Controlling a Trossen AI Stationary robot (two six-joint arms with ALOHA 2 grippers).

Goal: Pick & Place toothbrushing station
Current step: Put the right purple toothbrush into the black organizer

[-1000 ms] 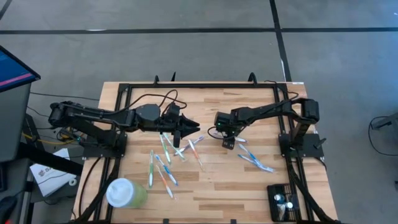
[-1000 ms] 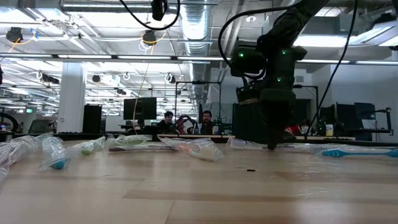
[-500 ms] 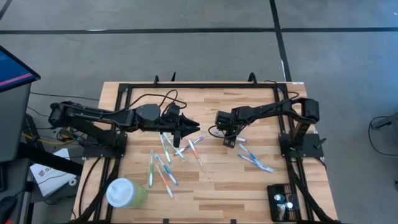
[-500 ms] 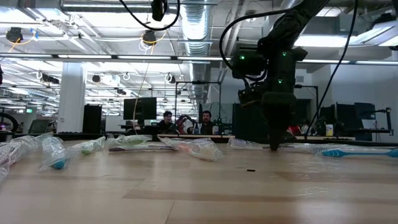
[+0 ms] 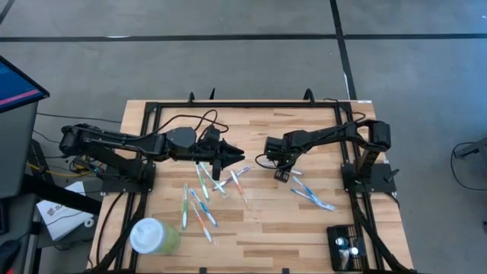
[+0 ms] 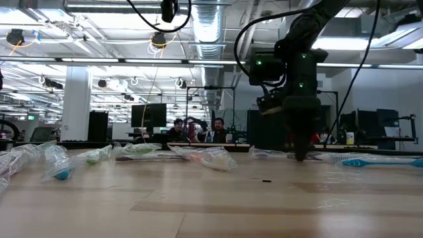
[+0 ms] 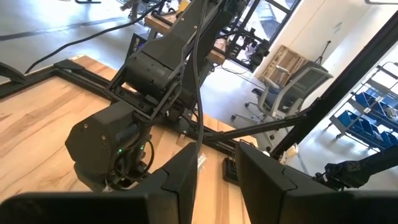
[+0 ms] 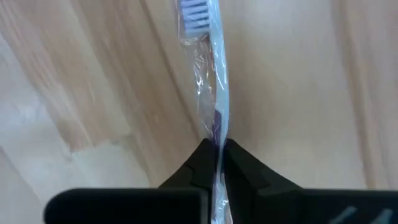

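Right wrist view: my right gripper [image 8: 218, 151] is pinched onto a wrapped blue toothbrush [image 8: 214, 81], handle squeezed between both fingertips [image 8: 200, 160], bristle head pointing away from me, brush lying flat on the wooden table [image 8: 298, 93].

High view: right gripper [image 5: 281, 174] sits tip-down right of table centre, at the far end of a loose group of blue toothbrushes [image 5: 310, 192]. Versus a second ago: it has slid slightly toward the right side, and the jaws, spread then, are now closed on the brush.

Low view agrees: right gripper [image 6: 301, 156] with its tip down at table level, shifted a bit sideways from where it was a second ago.

My left gripper [image 5: 234, 156] hasn't moved: parked above the scattered pile of wrapped toothbrushes [image 5: 199, 199] left of centre. In the left wrist view its fingers [image 7: 180, 183] stand a little apart with nothing between them.

Toothbrushing station [image 5: 346, 245]: black holder at the table's front right corner, well apart from both grippers. Same spot as before.

Pale green cup [image 5: 154, 236] with its white lid is at the front left corner, also unmoved.
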